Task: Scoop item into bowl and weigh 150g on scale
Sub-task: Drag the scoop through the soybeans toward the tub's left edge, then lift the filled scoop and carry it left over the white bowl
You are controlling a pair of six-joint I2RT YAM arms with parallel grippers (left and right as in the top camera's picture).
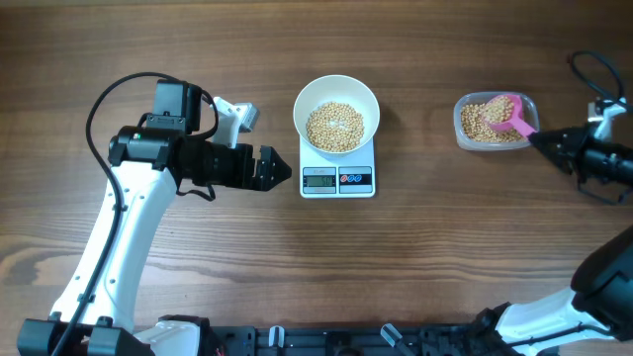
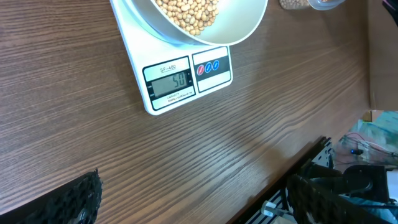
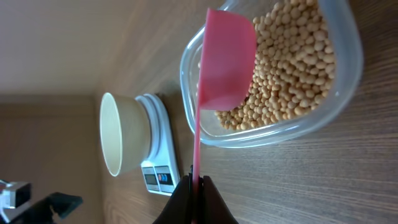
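Observation:
The white bowl (image 1: pixel 336 114) stands on the scale (image 1: pixel 337 180) and holds a heap of tan beans (image 1: pixel 335 126). In the left wrist view the scale's display (image 2: pixel 169 83) shows figures that look like 50. My left gripper (image 1: pixel 282 170) is open just left of the scale with only bare table between its fingers (image 2: pixel 81 199). At the right, my right gripper (image 1: pixel 546 144) is shut on the handle of a pink scoop (image 3: pixel 227 62). The scoop's cup is held above the beans (image 3: pixel 292 68) in a clear tub (image 3: pixel 348 93).
The tub (image 1: pixel 467 136) sits at the table's right side, a hand's width from the bowl. A black cable loops at the far right edge (image 1: pixel 593 69). The table's front edge and the arm bases lie along the bottom (image 1: pixel 326 341).

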